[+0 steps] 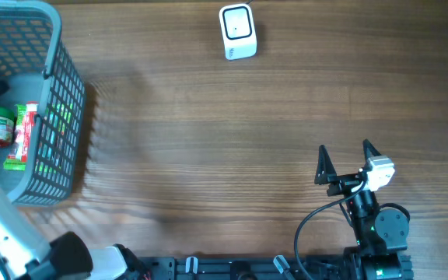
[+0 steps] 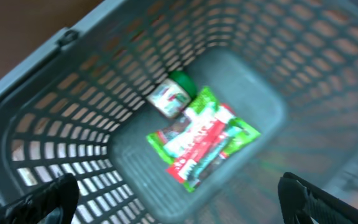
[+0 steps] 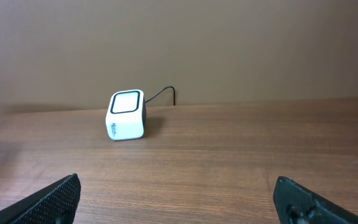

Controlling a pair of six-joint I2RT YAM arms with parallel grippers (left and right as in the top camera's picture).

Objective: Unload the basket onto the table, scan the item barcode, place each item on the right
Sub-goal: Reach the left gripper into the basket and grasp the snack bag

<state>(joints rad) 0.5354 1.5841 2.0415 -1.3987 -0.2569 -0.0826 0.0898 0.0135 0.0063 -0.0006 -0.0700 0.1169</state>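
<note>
The red-and-green packet point(image 2: 197, 140) lies flat on the floor of the grey mesh basket point(image 2: 73, 137), at the left edge of the table point(image 1: 208, 140). A small jar with a green lid point(image 2: 169, 96) lies on its side touching the packet's upper edge. Which of the two is the item to scan cannot be told; both are loose and ungripped.

1. Left gripper point(image 2: 174, 199): positioned above the basket interior, looking down on the contents. Jaws spread wide and empty; neither finger touches the packet, the jar or the basket wall. The left wrist view is blurred, so no barcode can be located on either item.

2. Right gripper point(image 1: 344, 148): hovers low over bare table on the near right side, well apart from the basket. Jaws spread wide, holding nothing, and pointed toward the far edge.

3. White scanner point(image 1: 237, 31): stands at the far edge of the table, cable trailing behind it, window facing up. Nothing is on it or near it.

Status, as a judgement: the task is at its opening stage. No item has been picked, lifted or presented. Remaining steps appear to be:
- lower the left gripper and close on one item
- lift it clear of the basket
- carry it across to the scanner
- orient the barcode toward the window
</note>
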